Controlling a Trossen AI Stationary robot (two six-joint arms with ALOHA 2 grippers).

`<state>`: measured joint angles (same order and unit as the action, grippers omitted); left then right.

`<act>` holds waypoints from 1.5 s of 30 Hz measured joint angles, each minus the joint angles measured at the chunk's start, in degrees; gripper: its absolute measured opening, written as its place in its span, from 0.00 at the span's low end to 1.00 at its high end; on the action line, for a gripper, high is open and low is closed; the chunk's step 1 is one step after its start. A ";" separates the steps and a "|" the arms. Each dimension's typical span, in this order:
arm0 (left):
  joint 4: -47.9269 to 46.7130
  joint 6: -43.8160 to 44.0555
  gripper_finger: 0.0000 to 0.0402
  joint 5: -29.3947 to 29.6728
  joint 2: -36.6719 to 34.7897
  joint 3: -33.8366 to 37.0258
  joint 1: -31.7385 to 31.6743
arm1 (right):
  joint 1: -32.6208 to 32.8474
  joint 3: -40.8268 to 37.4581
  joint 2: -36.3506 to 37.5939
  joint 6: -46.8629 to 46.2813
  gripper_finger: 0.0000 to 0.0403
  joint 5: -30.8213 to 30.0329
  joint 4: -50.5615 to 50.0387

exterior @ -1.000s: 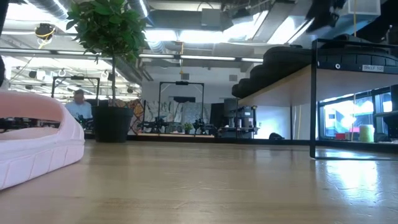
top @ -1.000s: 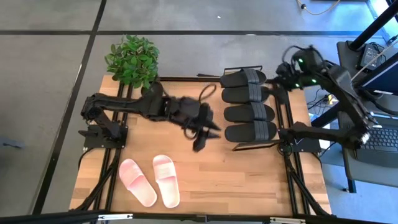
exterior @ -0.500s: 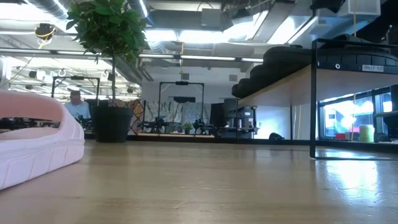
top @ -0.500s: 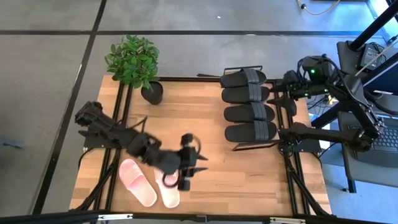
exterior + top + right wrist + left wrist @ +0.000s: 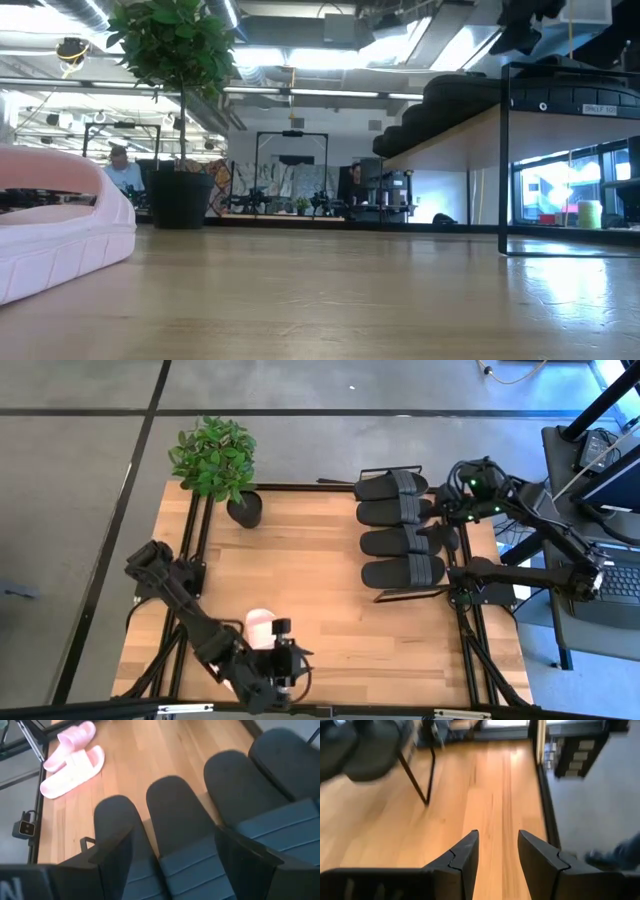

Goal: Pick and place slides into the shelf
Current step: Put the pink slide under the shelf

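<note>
High view, lower left of frame: L arm folded down to the bottom edge, with the left gripper (image 5: pixel 497 837) high up by the pink slides (image 5: pixel 70 757). Only the top end of one pink slide (image 5: pixel 259 624) shows past the arm; the other is hidden under it. Its wrist view shows the claw about half open, fingers apart w/ nothing between them, just bare table (image 5: pixel 490 785). So the claw is empty and aimed past the pair, not onto a strap. Key relation: the pinks are right under or just beside this claw and well apart from the R arm, so the L arm looks like the one for the pick. Right wrist view has the pair side by side and parallel. The exposed end suggests their long axis runs approx up-down in the high view, though I can't tell if the claw lines up across a strap. Right of centre: four black slides (image 5: pixel 400 530) are stacked in a column on the shelf (image 5: pixel 450 140), already placed. Upper right: right gripper (image 5: pixel 175 860) hovers just over them, jaws wide open, gripping nothing, and seems to be waiting.
</note>
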<state>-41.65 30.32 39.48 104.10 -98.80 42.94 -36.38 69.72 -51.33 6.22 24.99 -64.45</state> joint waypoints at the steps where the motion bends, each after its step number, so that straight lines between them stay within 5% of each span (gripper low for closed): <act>1: -1.47 0.89 0.32 -0.44 0.54 0.02 0.33 | -0.02 -0.27 0.00 0.02 0.68 0.00 -0.02; 10: -22.30 25.82 0.32 -13.12 1.67 0.02 2.56 | -0.02 1.93 0.99 0.04 0.68 0.02 1.36; 21: -33.16 28.88 0.32 -24.87 8.46 0.04 0.91 | -0.04 3.31 1.99 -1.25 0.68 0.06 3.89; 36: -35.88 36.80 0.32 -28.00 18.20 0.07 -0.57 | -0.04 3.31 1.99 -2.26 0.68 0.04 6.40; 45: -34.79 32.15 0.32 -22.00 17.46 -1.24 1.38 | -0.04 3.31 1.99 -2.99 0.68 0.04 6.43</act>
<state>-76.44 62.46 17.48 121.56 -100.04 44.32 -36.42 73.03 -49.34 3.22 25.04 -58.02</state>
